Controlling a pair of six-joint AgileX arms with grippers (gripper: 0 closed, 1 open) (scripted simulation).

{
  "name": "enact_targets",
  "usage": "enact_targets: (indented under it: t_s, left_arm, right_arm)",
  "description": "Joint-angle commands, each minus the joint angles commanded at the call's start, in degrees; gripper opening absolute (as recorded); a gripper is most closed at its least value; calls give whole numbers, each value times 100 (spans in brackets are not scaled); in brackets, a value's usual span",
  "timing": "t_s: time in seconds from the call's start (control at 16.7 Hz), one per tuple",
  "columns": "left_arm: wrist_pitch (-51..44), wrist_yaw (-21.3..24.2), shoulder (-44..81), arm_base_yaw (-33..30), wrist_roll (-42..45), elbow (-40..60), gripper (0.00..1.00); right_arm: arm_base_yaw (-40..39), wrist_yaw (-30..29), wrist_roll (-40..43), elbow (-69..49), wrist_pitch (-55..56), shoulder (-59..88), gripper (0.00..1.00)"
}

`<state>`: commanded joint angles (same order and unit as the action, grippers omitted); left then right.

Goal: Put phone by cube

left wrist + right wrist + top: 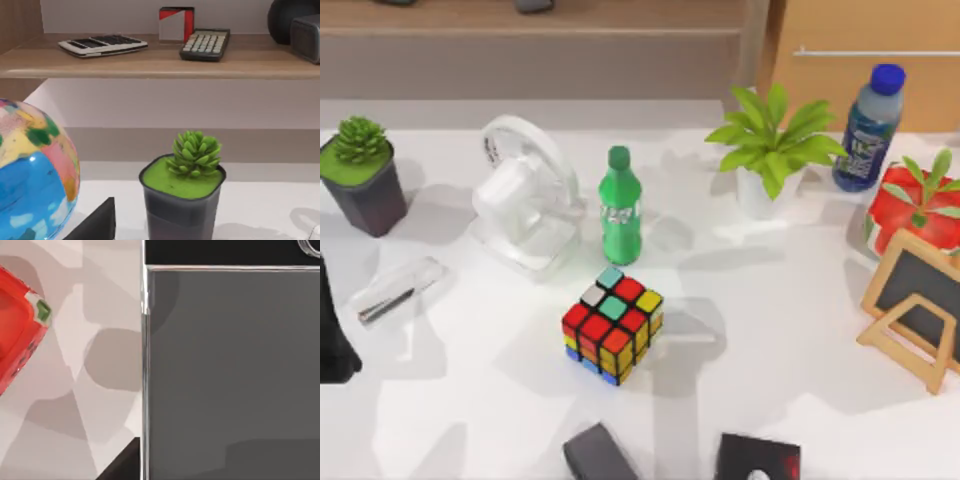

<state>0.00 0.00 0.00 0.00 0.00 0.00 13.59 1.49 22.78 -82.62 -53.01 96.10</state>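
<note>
The cube [612, 325], with a black grid and mixed coloured stickers, stands in the middle of the table. The phone [230, 370] lies very close under my right wrist camera: a grey glossy screen with a silver-white frame, and the rim of its round button [310, 247] just shows. White table and a red box [15, 335] lie beside it. My left arm [334, 330] is a dark shape at the table's left edge, well apart from the cube.
Behind the cube stand a green bottle [619, 205] and a white fan [525, 205]. A wooden-framed board [915, 310], red box [915, 205] and blue bottle [868, 125] line the right. A dark grey block [600, 452] and a black square piece [757, 460] sit at the front.
</note>
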Motion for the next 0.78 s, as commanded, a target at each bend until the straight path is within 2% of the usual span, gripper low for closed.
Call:
enact_targets:
  t_s: [0.78]
  left_arm:
    - [0,0,0,0,0,0,100]
  right_arm:
    - [-3762,114,-3927,-769,-837,344,0]
